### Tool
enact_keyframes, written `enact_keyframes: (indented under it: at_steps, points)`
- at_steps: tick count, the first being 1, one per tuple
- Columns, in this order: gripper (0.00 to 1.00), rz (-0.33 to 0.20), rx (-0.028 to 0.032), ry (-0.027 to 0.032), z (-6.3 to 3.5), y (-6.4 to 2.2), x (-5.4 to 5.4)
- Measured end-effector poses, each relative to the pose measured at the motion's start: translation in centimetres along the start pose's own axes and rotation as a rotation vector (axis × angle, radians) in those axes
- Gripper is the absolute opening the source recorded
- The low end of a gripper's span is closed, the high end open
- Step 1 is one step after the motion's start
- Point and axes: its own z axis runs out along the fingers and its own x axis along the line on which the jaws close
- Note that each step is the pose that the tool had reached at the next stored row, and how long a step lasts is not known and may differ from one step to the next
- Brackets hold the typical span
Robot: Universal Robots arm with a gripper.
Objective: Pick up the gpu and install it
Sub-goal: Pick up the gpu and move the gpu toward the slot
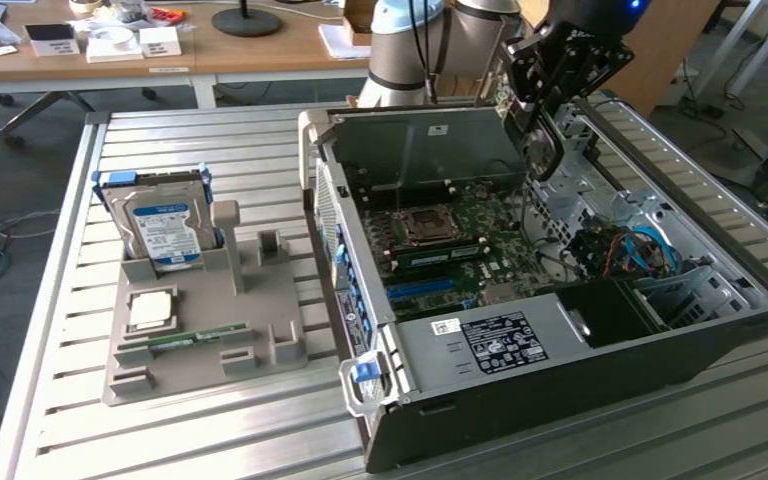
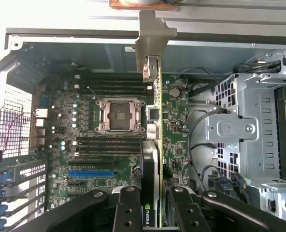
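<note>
Gripper (image 2: 157, 212) narrow, black fingers clamped on the gpu (image 2: 151, 162), which is held edge-on. The gpu is a thin green board with a black cooler on one face. Its bent grey metal bracket (image 2: 152, 38) is at the end away from the fingers and points at the case wall.

In the exterior view the gripper (image 1: 544, 95) hangs over the open case (image 1: 558, 400), and the gpu looks clear of the motherboard (image 2: 109, 145), not seated. Below it the motherboard is green and crowded, with a square silver socket (image 2: 120, 115), dark long slots and one blue slot (image 2: 92, 173). The gpu sits over the strip between the socket and the perforated grey drive cage (image 2: 249, 125). Can't tell which slot it is lined up with.

Judgement for the step in hand: keep the gpu plumb and square its bottom edge to the slot. The bracket should meet the rear opening, clear of the loose black cables by the cage. Push evenly; the board is stiff but brittle.

Further off on the ribbed metal desk (image 1: 64, 330) is a grey plastic holder (image 1: 271, 345) with a hard drive (image 1: 164, 225) standing upright in it.
</note>
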Motion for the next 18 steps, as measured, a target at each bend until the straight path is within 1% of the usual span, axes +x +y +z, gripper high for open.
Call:
enact_keyframes:
  at_steps: [6,18]
  points:
    - [0.27,0.0,0.0,0.0,0.0,0.0,-0.1]
    - [0.27,0.0,-0.0001,0.0,0.06,0.04,-1.8]
